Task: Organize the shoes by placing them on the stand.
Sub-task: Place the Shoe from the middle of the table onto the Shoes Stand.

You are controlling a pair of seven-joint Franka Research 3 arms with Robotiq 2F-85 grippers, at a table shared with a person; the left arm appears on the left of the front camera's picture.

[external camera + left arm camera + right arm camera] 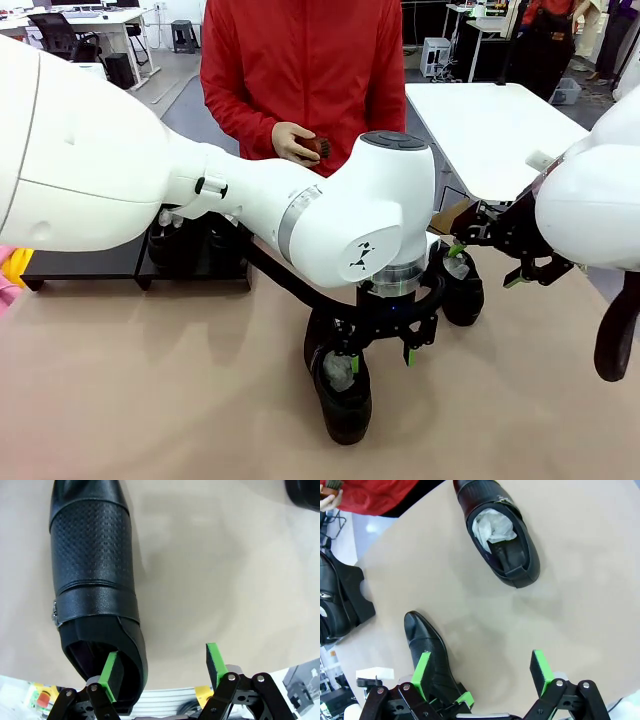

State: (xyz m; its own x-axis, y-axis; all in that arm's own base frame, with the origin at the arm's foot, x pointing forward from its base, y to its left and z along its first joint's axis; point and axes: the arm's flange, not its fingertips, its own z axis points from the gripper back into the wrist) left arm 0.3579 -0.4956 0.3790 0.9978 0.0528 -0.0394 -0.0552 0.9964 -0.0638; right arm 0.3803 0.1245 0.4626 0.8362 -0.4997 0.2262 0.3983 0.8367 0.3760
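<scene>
Two grippers of mine hang over a tan table (150, 400), both with jaws spread wide and nothing held between them. At the left edge of the front view sits the low black stand (80, 265). Glossy black shoes (190, 245) rest on its right section, partly hidden behind my left arm. At upper centre a person in a red top (300, 60) faces me, one hand (295, 140) holding a small brown brush (318, 147). Below centre, my left gripper (380, 355) points straight down over the heel end of a first loose shoe (345, 400). That shoe lies on the table with white paper in its opening, well apart from the stand. In the left wrist view one green pad (111, 672) lies over the shoe's opening and the other over bare table, with the heel's side wall between them. I cannot tell whether either pad touches the leather. Right of centre in the front view, my right gripper (486, 264) hovers tilted just beside a second loose shoe (465, 295), also stuffed with white paper and resting on the table.
</scene>
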